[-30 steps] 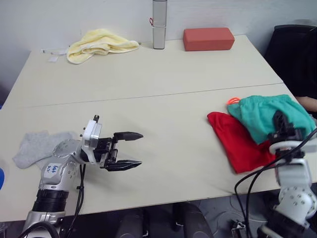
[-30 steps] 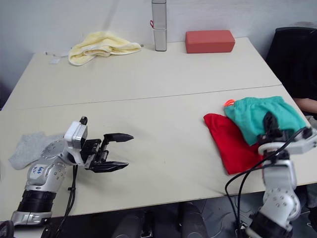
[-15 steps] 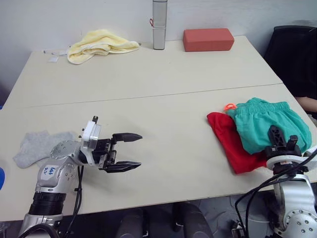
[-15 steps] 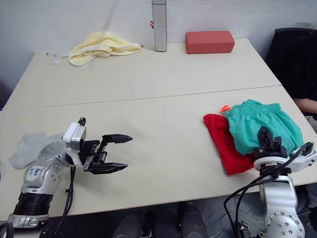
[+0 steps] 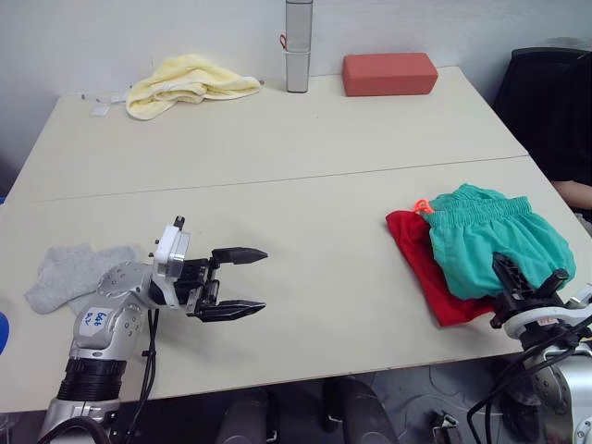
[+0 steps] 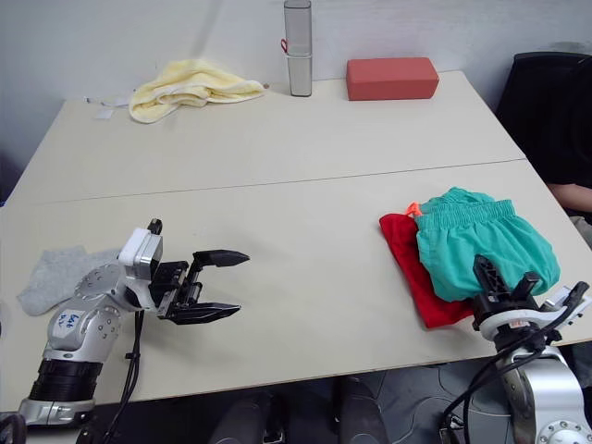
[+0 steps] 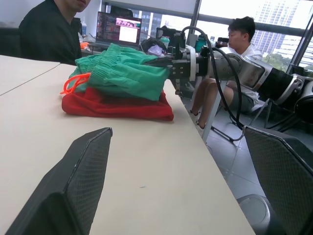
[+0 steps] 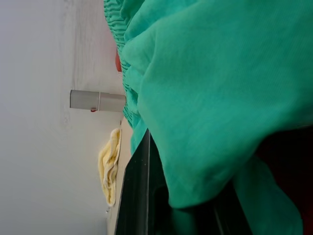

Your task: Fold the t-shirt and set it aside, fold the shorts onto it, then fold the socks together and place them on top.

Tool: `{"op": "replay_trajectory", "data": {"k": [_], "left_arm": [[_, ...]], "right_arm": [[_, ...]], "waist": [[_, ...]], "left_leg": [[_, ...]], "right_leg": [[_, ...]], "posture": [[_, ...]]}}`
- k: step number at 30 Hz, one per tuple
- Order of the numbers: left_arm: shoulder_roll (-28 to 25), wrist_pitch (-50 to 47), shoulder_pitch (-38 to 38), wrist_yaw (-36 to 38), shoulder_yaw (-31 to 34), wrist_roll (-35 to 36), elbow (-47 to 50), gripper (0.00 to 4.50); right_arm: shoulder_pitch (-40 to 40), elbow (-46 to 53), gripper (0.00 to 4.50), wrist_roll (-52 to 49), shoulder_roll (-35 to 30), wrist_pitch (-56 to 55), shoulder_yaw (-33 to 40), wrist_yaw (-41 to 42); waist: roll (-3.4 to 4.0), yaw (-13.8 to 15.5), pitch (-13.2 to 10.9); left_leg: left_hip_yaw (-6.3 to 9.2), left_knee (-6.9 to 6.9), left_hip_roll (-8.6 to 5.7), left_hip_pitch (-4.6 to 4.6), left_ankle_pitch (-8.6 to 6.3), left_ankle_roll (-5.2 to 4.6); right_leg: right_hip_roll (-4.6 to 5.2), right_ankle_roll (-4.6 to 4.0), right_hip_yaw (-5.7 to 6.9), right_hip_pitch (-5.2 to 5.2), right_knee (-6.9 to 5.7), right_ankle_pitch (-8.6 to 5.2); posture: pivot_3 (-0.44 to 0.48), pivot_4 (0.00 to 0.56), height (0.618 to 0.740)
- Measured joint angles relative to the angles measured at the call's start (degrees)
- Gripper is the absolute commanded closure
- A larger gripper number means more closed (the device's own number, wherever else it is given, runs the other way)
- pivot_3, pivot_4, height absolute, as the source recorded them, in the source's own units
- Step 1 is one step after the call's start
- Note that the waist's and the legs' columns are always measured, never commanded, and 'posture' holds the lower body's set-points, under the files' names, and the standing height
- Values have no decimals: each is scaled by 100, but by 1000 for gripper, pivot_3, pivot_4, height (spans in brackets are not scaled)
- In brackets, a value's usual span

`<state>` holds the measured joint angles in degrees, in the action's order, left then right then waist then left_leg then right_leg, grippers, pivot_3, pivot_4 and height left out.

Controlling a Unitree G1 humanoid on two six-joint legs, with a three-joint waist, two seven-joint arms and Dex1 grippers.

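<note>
Shorts (image 5: 486,240) atop t-shirt (image 5: 421,259), near fold pinched in shut right jaws; left jaws apart.

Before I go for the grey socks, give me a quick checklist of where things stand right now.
1. Teal-green fabric shorts folded on the bright red t-shirt: ok, though shifted toward the right side, leaving a red strip showing.
2. Right gripper free of the shorts: no; shut, at the pile's near edge.
3. Left gripper open and empty: ok.
4. Light grey socks flat near the left arm: ok, not yet folded.
5. Bare table between socks and pile: ok.
</note>
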<state>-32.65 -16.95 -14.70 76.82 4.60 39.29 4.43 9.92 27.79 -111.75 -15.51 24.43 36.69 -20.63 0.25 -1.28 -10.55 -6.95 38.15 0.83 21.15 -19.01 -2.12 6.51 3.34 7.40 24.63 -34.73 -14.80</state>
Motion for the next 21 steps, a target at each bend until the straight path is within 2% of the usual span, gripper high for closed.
{"op": "replay_trajectory", "data": {"k": [8, 12, 14, 16, 18, 21], "left_arm": [[0, 40, 21, 1, 4, -3, -1, 0], [-1, 60, 41, 3, 6, -4, -5, 0], [-2, 73, 40, 5, 8, -6, -10, 0], [-2, 76, 40, 4, 8, -9, -41, 0], [-1, 81, 39, 1, 8, -14, -64, 0], [-1, 89, 38, -2, 8, -17, -65, 0]], "right_arm": [[-1145, -377, 4493, -22, 177, -261, 892, 130], [-1346, -374, 4493, -24, 484, 57, 1084, 117], [-1150, -373, 4493, -24, 591, 254, 964, 75], [-692, -376, 4493, -23, 547, 510, 526, -10], [-295, -391, 4493, 234, 466, 685, 80, -70], [-110, -444, 4493, 673, 430, 667, -258, -117]], "waist": [[0, 4, 0], [0, 8, 0], [1, 13, 1], [1, 13, 1], [1, 1, 1], [1, 0, 1]], "left_leg": [[1, -1, 0, 1, 1, 2], [2, -1, 1, 0, 1, 2], [2, -1, 1, 0, 1, 1], [2, -2, 1, 2, 0, 1], [1, -1, 1, 2, 0, -1], [-1, 2, 0, 0, -1, -2]], "right_leg": [[-2, 0, 0, 1, -3, 0], [-2, 0, 0, 1, -4, 0], [-2, 0, 0, 0, -6, 0], [-2, 0, 0, 1, -8, 0], [0, 0, 0, 0, -5, 0], [1, 1, -1, -1, -1, 1]], "posture": [[0, 150, 740], [0, 150, 740], [0, 150, 740], [0, 150, 740], [0, 150, 740], [0, 150, 740]]}}
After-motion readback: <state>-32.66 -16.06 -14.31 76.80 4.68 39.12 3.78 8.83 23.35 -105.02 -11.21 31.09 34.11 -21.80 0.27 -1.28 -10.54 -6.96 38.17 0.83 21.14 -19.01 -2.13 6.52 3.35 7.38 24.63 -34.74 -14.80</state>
